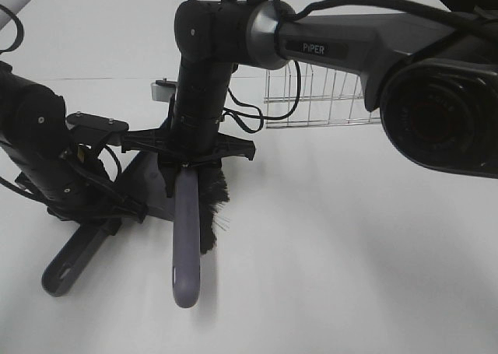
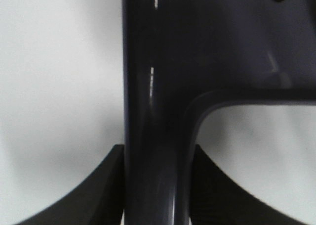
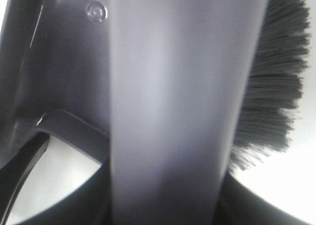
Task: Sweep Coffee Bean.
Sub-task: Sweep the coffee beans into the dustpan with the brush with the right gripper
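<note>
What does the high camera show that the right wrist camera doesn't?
Only the high view shows the wire basket, the left gripper clamped on the handle of the dustpan, and the full length of the brush. Only the right wrist view shows a small round moulded mark on the dustpan. Both show the brush handle, its black bristles and the dustpan. Neither shows any coffee bean.

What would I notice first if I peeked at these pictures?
A big black robot arm stretches across the middle, its right claw squeezing a grey-purple brush with black bristles. On the left, the left claw grips the handle of the dustpan. A wire basket stands behind them.
</note>
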Tool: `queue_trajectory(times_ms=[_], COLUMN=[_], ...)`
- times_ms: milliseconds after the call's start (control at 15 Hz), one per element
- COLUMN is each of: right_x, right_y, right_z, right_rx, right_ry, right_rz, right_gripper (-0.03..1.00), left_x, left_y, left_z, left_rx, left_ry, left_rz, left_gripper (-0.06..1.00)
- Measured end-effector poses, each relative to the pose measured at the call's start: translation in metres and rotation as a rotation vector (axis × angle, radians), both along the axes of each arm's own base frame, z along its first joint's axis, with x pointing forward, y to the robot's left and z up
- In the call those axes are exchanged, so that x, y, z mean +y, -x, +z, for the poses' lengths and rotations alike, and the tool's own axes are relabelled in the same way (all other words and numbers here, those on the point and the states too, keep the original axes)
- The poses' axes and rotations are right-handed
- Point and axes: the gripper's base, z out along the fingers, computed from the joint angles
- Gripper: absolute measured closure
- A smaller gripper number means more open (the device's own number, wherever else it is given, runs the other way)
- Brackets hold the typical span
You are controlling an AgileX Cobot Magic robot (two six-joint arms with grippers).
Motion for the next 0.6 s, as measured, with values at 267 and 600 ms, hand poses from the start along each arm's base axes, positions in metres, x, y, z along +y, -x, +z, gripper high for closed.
queue_trajectory(times_ms=[267, 600], right_x=[-0.0004, -0.0036], right_y=[-0.0051, -0.0062], right_z=[0.0064, 0.0078], right_rx=[-0.018, -0.031], right_ry=[0.024, 0.068], right_rz=[0.025, 0.045], right_gripper=[0.67, 0.67], left_x=[-0.0010, -0.0020], left_y=[-0.0028, -0.0031], left_z=[-0.0005, -0.0007], left_rx=[-0.028, -0.034], left_ry=[0.014, 0.017], left_rz=[0.004, -0.004], left_gripper=[0.64, 0.64])
